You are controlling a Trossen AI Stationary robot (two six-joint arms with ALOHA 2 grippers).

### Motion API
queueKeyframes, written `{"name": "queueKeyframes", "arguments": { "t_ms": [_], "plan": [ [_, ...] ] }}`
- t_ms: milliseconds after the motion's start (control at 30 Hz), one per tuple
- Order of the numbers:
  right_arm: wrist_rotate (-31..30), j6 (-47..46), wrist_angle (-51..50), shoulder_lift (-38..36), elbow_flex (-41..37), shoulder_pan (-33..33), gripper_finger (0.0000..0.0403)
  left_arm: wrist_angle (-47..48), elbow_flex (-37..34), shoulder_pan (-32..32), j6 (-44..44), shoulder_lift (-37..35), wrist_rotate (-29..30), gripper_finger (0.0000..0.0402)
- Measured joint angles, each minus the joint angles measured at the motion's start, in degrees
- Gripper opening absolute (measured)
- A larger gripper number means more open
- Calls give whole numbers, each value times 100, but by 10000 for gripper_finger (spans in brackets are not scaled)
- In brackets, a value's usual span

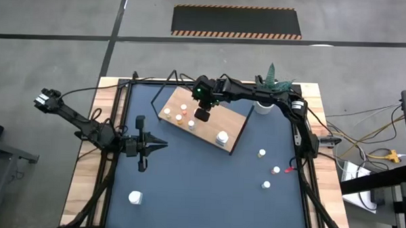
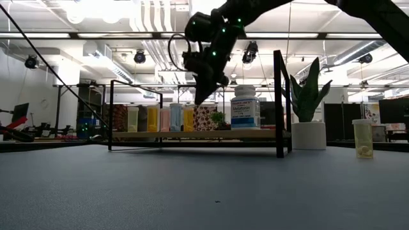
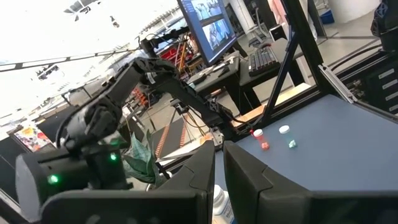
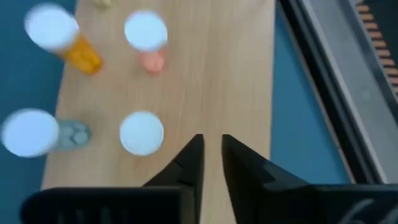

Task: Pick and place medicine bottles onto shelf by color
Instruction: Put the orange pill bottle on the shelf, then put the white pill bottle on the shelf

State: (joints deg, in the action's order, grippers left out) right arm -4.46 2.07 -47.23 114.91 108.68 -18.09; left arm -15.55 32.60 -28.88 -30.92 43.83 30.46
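Observation:
The shelf [image 1: 204,125], a light wooden board in a thin black frame, stands mid-table. Several small medicine bottles stand on it: two orange ones [image 4: 62,37], a pink one [image 4: 146,38], a bluish one and a pale yellowish one. A bigger white bottle [image 1: 222,137] stands near its right end. My right gripper [image 4: 211,155] hovers above the board beside the small bottles, shut, with nothing between its fingers. My left gripper [image 1: 160,145] waits shut over the table, left of the shelf. Three small bottles [image 1: 262,153] [image 1: 276,170] [image 1: 266,185] stand on the blue tabletop at right.
A big white bottle [image 1: 135,197] stands near the table's front left. A white pot with a green plant [image 1: 268,86] sits at the far right, behind the shelf. The shelf's black frame posts [image 2: 278,102] rise above the board. Cables run along the table's right edge.

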Motion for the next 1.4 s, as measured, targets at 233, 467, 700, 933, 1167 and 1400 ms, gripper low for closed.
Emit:
{"name": "queueKeyframes", "arguments": {
  "t_ms": [233, 467, 700, 933, 1167, 1400],
  "plan": [
    [452, -107, 269, 6, -374, -4, 9, 0, 0, 0, 0, 0, -1, 17],
    [625, -148, 470, 31, -423, 38, 9, -4, 0, 0, 0, 0, -2, 17],
    [643, -247, 473, 31, -423, 34, 9, -4, 0, 0, 0, 0, 0, 17],
    [642, -232, 465, 13, -423, 34, 9, -1, -8, -4, 0, 0, 0, 17],
    [585, 32, 369, -711, -649, 417, 9, -28, -11, -4, 55, 46, 0, 17],
    [148, 206, 1028, -2008, -1885, 1505, 9, -386, -30, -4, 546, 491, -14, 17]
  ]
}}
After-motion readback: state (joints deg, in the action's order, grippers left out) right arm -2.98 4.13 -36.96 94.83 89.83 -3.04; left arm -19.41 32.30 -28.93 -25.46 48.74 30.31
